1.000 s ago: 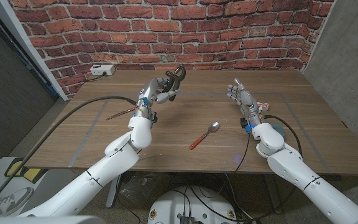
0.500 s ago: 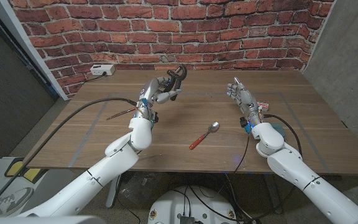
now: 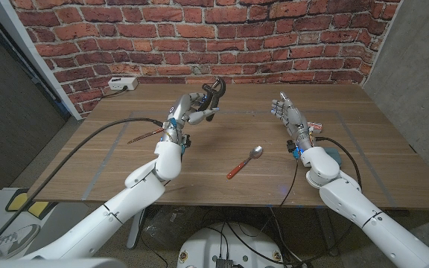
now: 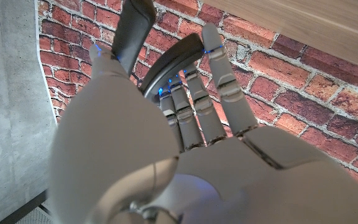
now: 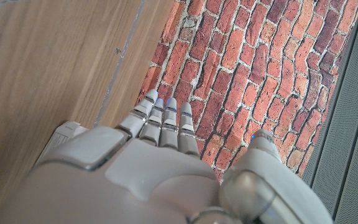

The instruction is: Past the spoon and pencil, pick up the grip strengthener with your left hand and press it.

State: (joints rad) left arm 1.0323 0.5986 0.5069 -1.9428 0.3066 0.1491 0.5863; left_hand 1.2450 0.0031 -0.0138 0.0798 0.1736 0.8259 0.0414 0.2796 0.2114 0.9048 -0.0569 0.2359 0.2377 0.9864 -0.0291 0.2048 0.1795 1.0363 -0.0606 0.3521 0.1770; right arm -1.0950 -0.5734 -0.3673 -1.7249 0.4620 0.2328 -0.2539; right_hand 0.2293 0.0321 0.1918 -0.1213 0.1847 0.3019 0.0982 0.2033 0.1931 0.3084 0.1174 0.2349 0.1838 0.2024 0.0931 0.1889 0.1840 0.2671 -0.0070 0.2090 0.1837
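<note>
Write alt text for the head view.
The robot's left hand holds a black grip strengthener lifted above a wooden table. A red-handled spoon lies mid-table, a pencil beside the left arm, and the right hand stands empty, fingers up.

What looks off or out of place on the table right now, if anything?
Nothing stands out. The left hand holds the grip strengthener above the table; the spoon lies intact on the wood; the right hand holds nothing. No spills or damage visible.
</note>
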